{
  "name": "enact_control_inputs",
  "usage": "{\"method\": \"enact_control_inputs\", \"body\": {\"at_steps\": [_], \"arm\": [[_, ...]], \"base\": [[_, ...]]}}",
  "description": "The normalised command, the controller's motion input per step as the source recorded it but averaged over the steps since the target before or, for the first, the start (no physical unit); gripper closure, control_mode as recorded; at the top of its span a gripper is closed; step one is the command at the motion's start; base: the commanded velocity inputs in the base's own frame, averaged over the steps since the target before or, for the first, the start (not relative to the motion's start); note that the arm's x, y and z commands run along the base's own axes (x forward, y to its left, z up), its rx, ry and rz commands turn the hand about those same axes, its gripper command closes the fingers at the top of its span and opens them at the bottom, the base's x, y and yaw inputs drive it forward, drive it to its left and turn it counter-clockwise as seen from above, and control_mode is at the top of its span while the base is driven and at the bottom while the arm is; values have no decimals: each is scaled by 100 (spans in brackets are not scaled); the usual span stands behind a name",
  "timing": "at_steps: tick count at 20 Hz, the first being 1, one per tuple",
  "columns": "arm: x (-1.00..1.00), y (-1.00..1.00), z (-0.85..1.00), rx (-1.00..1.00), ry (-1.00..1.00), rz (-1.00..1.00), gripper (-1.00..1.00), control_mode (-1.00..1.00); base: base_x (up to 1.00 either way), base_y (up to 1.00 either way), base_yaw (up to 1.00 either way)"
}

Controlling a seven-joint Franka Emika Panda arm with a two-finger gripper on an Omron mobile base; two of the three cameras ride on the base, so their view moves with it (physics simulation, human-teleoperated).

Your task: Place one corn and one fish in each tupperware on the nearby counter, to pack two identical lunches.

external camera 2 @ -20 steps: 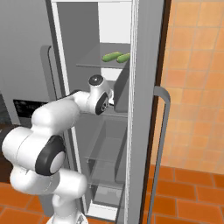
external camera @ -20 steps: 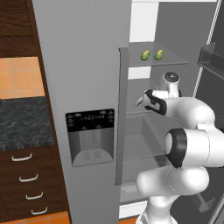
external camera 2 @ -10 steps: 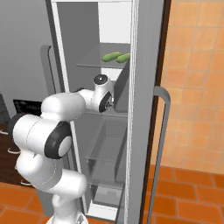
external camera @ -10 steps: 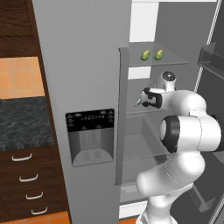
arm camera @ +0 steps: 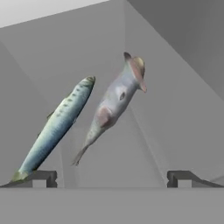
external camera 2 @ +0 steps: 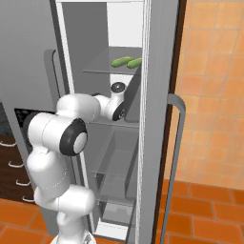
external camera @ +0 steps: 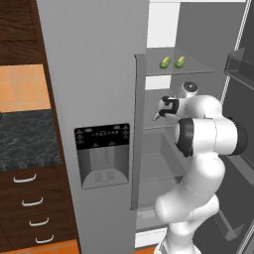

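A tall grey refrigerator (external camera: 94, 99) with an ice dispenser panel is standing open beside the black marbled counter (external camera: 27, 139) in the left base view. Over the last second my white arm has been swinging in from the doorway, and its two-finger gripper (external camera: 159, 110) is now reaching deeper over the middle shelf. The two small yellow-and-green corn cobs (external camera: 172, 62) are lying side by side on the glass shelf above it, well clear of the hand.

In the right base view, orange wall tiles are flanking the open grey fridge door (external camera 2: 157, 119). The arm's wrist is pushing between the shelves, closer to the interior than half a second ago, with the cobs (external camera 2: 127, 62) resting untouched on the upper shelf.

In the hand view, pale grey fridge walls are filling the background. Two slim silvery-grey fish (arm camera: 114, 105) are lying just ahead of the gripper (arm camera: 109, 179), near one another but not touching; the left one is bluish and spotted, the right one paler with its tail towards the gripper. The fingers (arm camera: 37, 178) are spread wide with nothing between them. I judge I am lining up on a fish as the first pick; no packing has begun.
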Motion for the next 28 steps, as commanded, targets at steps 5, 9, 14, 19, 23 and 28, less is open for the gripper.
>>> {"method": "enact_control_inputs", "body": {"at_steps": [5, 9, 14, 19, 23, 28], "arm": [[52, -6, -28, 1, 0, 2, -100, -100], [50, -18, -22, 3, 0, 4, -100, -100], [65, -19, -31, 2, 0, 5, -100, -100], [58, -6, -48, 0, 1, 2, -100, -100], [4, 11, -88, -1, 14, 0, 100, -100], [-90, 74, -82, -4, 4, 1, 100, -100]], "base": [[0, 0, 0], [0, 0, 0], [0, 0, 0], [0, 0, 0], [0, 0, 0], [0, 0, 0]]}}
